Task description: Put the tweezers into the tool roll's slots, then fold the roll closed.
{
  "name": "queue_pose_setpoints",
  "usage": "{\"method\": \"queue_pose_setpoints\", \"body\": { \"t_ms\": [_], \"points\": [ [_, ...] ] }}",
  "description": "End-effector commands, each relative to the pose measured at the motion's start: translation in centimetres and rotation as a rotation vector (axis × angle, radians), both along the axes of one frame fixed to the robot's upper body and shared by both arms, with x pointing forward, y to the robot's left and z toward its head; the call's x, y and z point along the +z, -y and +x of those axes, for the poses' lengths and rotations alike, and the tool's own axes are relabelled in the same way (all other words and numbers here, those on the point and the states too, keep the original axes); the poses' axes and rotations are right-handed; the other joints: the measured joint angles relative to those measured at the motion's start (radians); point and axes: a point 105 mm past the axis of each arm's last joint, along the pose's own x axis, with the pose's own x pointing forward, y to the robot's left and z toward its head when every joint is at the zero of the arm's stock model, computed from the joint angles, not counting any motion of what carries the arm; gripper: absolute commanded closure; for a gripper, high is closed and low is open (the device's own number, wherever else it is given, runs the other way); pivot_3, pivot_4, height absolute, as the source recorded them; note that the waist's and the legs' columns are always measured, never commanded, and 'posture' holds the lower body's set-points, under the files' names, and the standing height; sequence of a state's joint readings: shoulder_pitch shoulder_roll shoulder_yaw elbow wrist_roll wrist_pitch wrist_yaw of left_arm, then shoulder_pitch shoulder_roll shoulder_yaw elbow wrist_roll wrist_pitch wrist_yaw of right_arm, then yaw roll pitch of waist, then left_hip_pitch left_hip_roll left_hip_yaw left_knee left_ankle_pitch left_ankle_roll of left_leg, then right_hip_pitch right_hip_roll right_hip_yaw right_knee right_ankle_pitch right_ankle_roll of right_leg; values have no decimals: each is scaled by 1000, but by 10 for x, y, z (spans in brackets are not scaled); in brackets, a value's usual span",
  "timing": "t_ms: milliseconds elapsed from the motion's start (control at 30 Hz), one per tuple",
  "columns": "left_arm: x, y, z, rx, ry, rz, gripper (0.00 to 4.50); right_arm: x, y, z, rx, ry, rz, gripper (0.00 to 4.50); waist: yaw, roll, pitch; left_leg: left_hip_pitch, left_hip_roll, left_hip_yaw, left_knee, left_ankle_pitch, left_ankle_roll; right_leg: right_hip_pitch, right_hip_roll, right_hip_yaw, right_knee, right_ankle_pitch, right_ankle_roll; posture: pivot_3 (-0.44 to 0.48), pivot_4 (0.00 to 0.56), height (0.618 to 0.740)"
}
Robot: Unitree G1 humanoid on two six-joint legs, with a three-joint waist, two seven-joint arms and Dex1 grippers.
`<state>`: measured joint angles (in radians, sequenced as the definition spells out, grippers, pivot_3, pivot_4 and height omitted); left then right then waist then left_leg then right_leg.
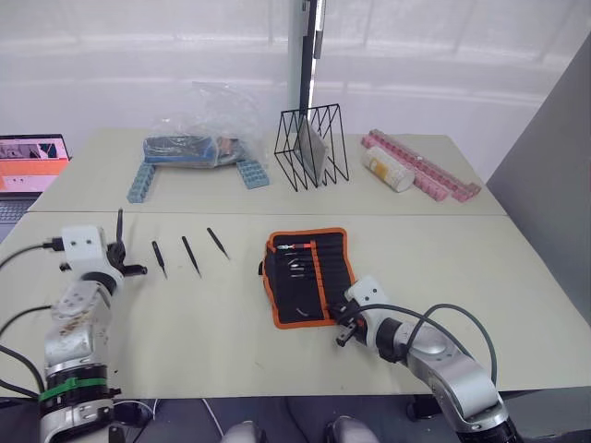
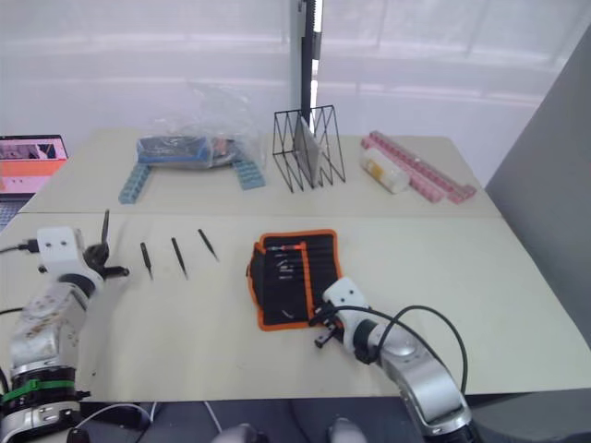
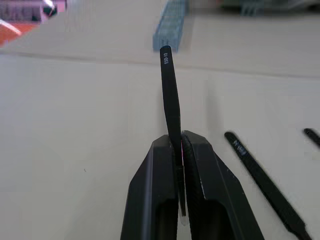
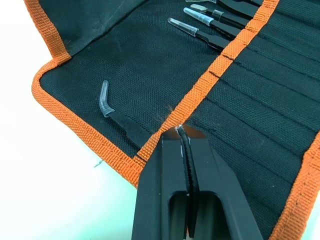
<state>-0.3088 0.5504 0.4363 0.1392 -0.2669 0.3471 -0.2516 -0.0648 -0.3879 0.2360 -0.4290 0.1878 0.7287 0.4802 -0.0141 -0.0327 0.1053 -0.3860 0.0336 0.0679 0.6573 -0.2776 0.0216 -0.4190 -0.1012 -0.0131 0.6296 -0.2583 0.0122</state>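
Left gripper [image 3: 180, 145] nearly level, clamping tweezer [image 3: 170, 90]

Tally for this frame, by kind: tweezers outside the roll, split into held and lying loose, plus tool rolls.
held tweezers, pinched in the left gripper: 1
loose tweezers, lying on the table: 3
tool roll, lying open: 1
Total: 5

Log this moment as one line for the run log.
left gripper: shut on tweezer, lifted | right gripper: shut on roll trim | three tweezers loose on table | roll open
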Motion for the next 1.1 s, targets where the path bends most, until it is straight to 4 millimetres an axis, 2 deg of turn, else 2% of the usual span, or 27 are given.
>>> {"method": "queue_pose_setpoints", "body": {
  "t_ms": [33,133,300,400,467,533,600,733,1100],
  "points": [
    [43,42,5,-247,125,41,4455,-35,0,-14,-2,-131,-31,4500,1,0,0,0,0,0,0,0,0,0,0,0,0,0,0,0,150,737],
    [59,97,8,-543,123,34,4455,-41,0,-17,-11,-146,-31,4500,3,-1,0,1,0,0,0,0,0,2,0,-1,0,0,0,0,150,737],
    [58,182,5,-981,18,98,4455,-41,-2,-14,-19,-142,-26,4500,0,0,0,4,0,0,1,1,2,7,3,-1,0,0,0,0,150,737],
    [47,219,8,-1162,-56,121,4455,-41,-3,-12,-30,-133,-22,4500,-3,0,0,7,0,0,2,1,4,12,9,-2,-2,0,0,0,150,737],
    [36,233,9,-1239,-112,142,4455,-40,-4,-12,-36,-129,-21,4500,-4,1,1,9,0,1,2,1,4,14,12,-2,-2,0,0,0,150,737],
    [23,239,10,-1277,-167,159,4455,-40,-4,-11,-40,-126,-20,4500,-5,1,1,10,0,2,3,1,5,14,23,0,-2,0,0,0,150,737],
    [6,243,9,-1323,-239,216,4455,-40,-3,-11,-49,-121,-22,4500,-5,1,1,10,0,2,3,1,5,15,25,0,-2,-1,0,0,150,737],
    [-15,239,4,-1366,-340,310,4455,-39,-2,-11,-68,-115,-18,4500,-3,1,1,10,0,2,4,1,5,14,26,0,-2,-1,1,0,150,737],
    [-35,221,-7,-1417,-493,471,4455,-39,-5,-11,-83,-110,-4,4500,-1,0,2,10,1,2,4,1,5,15,26,1,-1,-1,1,0,150,737]
  ]
}}
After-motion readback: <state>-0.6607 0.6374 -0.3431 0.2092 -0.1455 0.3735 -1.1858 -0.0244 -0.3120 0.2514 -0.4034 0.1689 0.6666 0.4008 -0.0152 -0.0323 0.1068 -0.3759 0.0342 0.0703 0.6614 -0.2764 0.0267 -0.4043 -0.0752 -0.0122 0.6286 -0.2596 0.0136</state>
